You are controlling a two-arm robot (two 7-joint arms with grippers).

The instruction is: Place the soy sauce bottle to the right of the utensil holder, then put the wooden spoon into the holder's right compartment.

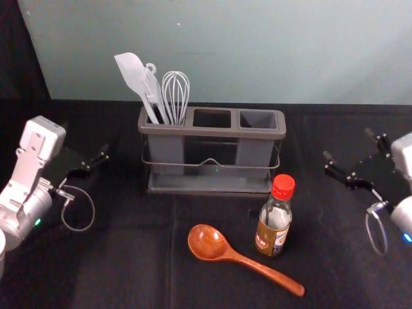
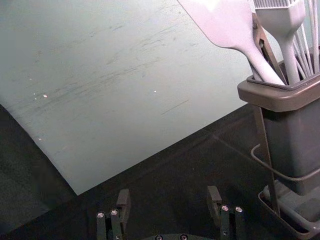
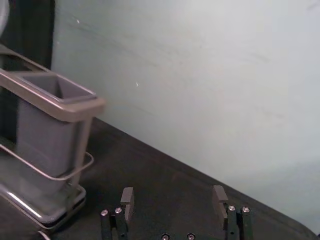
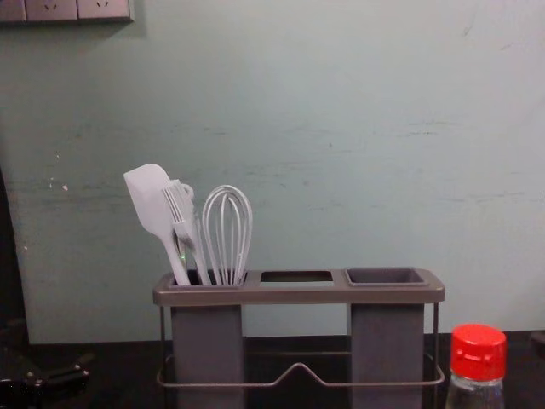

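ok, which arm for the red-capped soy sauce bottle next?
Right, likely: the open right gripper is nearer the bottle, and the target spot lies on that side of the grey utensil holder.

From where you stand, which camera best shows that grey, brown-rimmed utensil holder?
The head view: it takes in the utensil holder from rim to base, with all three openings. The chest view shows its front, cut off at the bottom; the left wrist view, its left end; the right wrist view, its right end.

A scuffed, pale green wall (image 4: pixel 358 128) with sockets (image 4: pixel 51 10) high at left stands behind the black-covered bench (image 1: pixel 116 270).
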